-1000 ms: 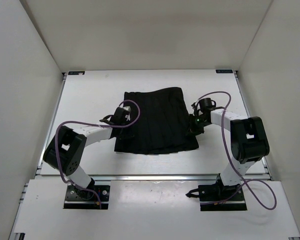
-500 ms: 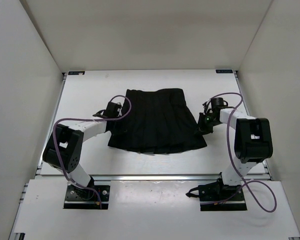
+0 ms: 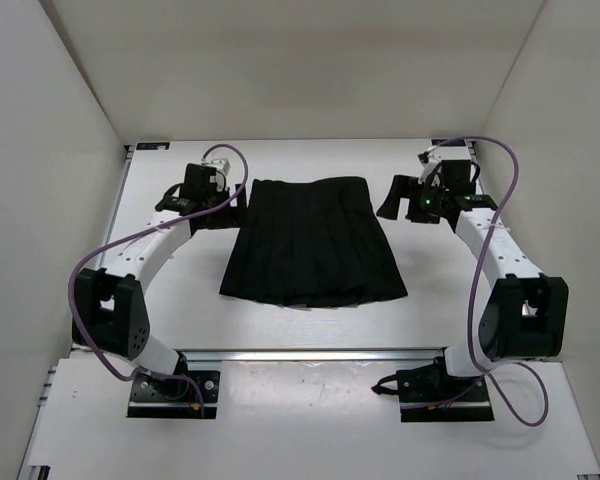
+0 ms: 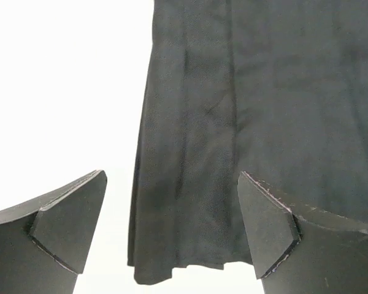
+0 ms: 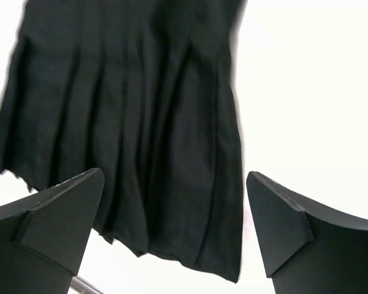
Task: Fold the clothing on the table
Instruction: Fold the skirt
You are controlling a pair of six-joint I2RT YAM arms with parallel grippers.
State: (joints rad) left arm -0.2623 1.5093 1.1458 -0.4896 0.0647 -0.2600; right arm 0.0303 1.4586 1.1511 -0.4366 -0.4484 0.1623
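Observation:
The clothing (image 3: 313,243) is a black pleated skirt lying flat on the white table (image 3: 170,300), narrow end far, wide hem near. My left gripper (image 3: 236,194) hovers open just off its far left corner, with nothing between the jaws. My right gripper (image 3: 391,201) stands open beside the far right corner, also holding nothing. In the left wrist view the left gripper (image 4: 172,179) frames the clothing (image 4: 264,92) and its edge below. In the right wrist view the right gripper (image 5: 174,174) sits above the clothing (image 5: 122,79), whose pleats and hem show.
White side walls (image 3: 50,200) close in the table on the left, right and back. A metal rim (image 3: 310,352) runs along the near edge, with both arm bases (image 3: 170,385) on the near side of it. Purple cables (image 3: 495,230) loop off each arm.
Both grippers were shut at the garment's sides; they swung outward, spreading it flat, then opened, let go and rose toward the far corners.

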